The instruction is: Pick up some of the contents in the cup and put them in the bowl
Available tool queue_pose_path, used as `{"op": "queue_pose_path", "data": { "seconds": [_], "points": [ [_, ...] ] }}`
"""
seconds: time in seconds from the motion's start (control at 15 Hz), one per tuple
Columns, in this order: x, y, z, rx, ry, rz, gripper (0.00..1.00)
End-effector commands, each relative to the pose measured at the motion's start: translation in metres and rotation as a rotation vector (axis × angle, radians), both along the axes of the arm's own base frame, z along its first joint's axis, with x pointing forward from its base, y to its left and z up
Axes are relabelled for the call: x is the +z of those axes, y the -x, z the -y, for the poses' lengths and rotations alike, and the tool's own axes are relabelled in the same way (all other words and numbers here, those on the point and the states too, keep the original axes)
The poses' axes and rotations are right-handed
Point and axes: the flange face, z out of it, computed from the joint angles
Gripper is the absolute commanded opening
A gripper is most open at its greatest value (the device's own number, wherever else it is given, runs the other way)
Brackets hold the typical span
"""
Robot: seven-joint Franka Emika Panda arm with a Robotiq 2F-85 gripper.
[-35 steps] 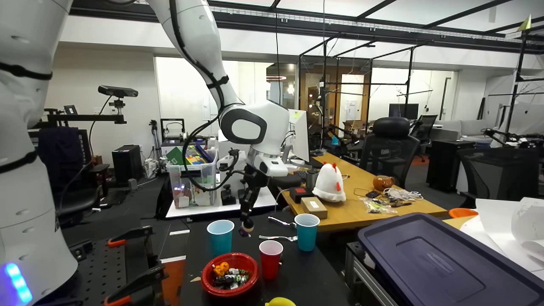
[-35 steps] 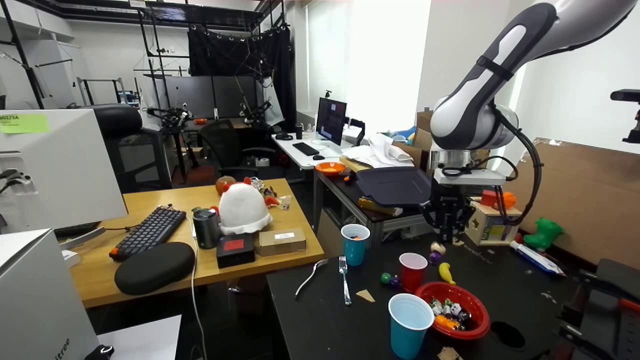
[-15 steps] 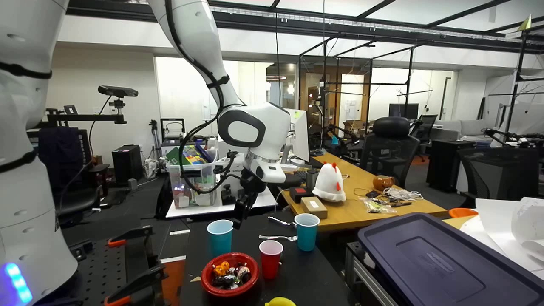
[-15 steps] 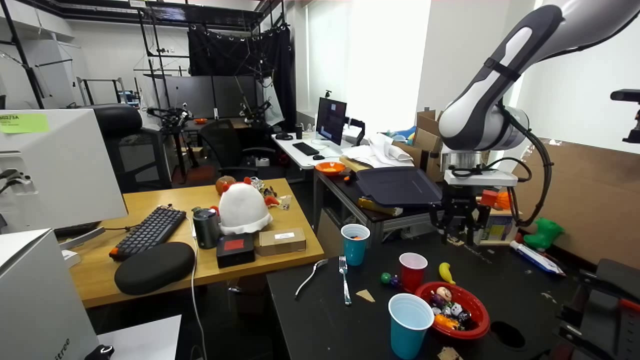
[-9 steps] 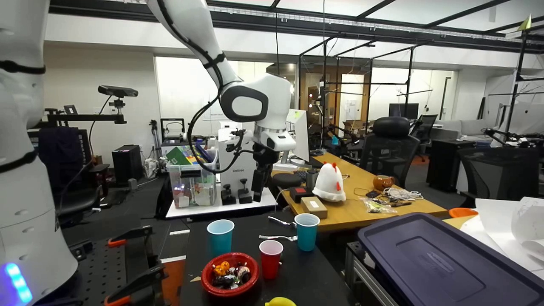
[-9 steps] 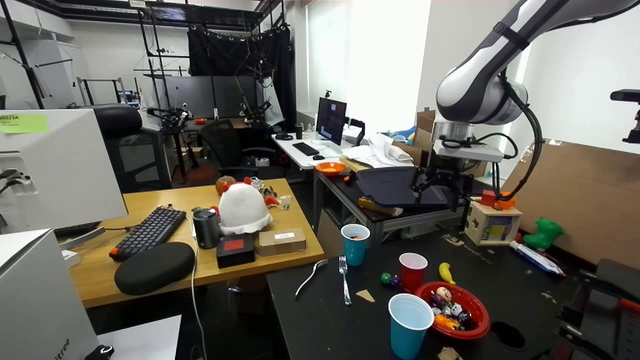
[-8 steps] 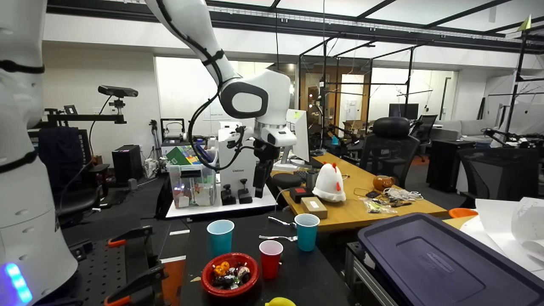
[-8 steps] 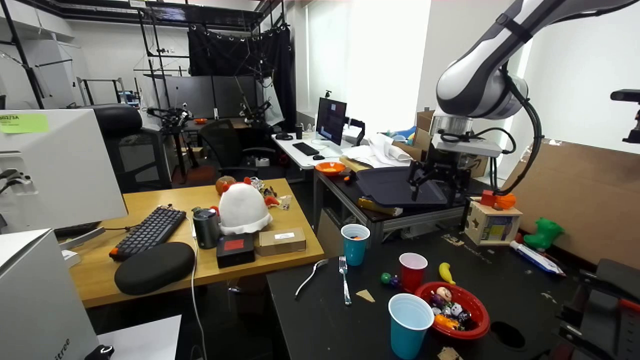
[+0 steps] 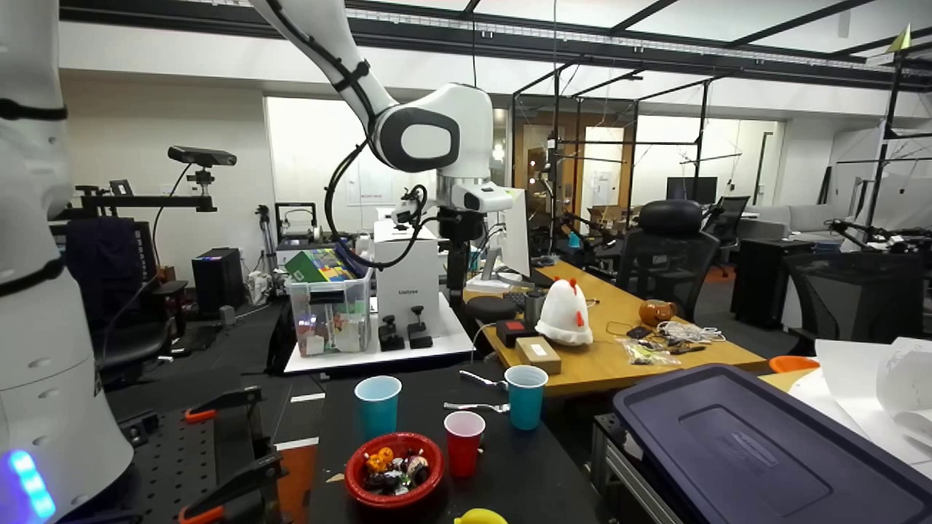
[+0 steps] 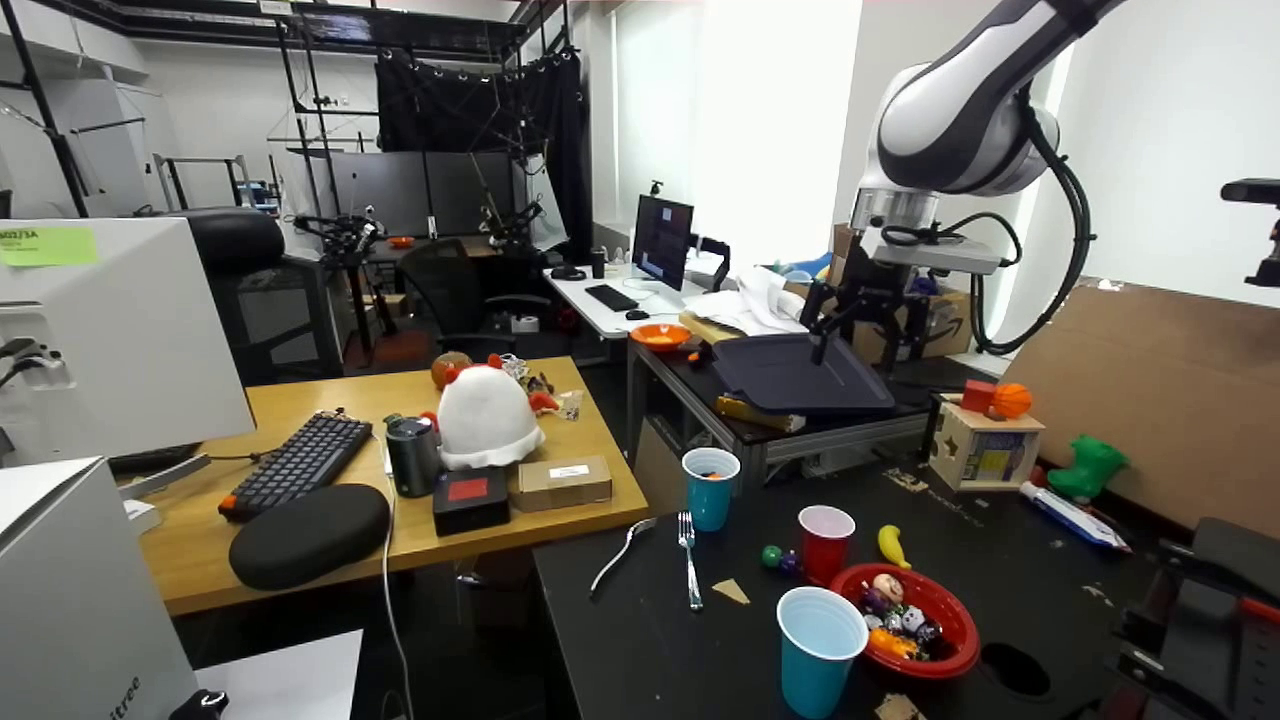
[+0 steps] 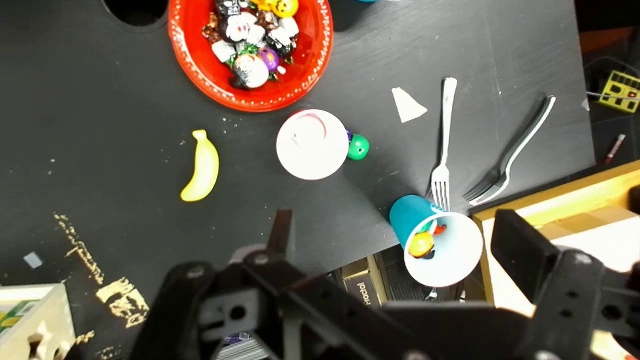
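While the teal cup (image 10: 710, 504) tapers, the red bowl (image 10: 952, 618) is shallow.

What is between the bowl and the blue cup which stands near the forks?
In the wrist view, the red cup and a green ball sit between the bowl and blue cup; an exterior view shows a purple ball there too.

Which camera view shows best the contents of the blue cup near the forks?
The wrist view: it looks into the cup, and orange and red contents show clearly. The exterior views give less: tiny bits, or just the cup with no contents visible.
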Motion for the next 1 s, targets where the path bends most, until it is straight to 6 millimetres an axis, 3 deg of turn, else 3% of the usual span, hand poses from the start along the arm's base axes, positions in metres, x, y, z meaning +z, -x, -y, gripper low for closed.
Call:
{"op": "queue_pose_path", "data": {
  "seconds": [0.0,0.53,0.93],
  "points": [
    [0.032,0.003,-0.005,0.093,0.048,-0.018,1.00],
    [0.102,0.013,-0.001,0.333,0.092,-0.119,1.00],
    [0.130,0.023,0.010,0.595,0.120,-0.143,1.00]
  ]
}}
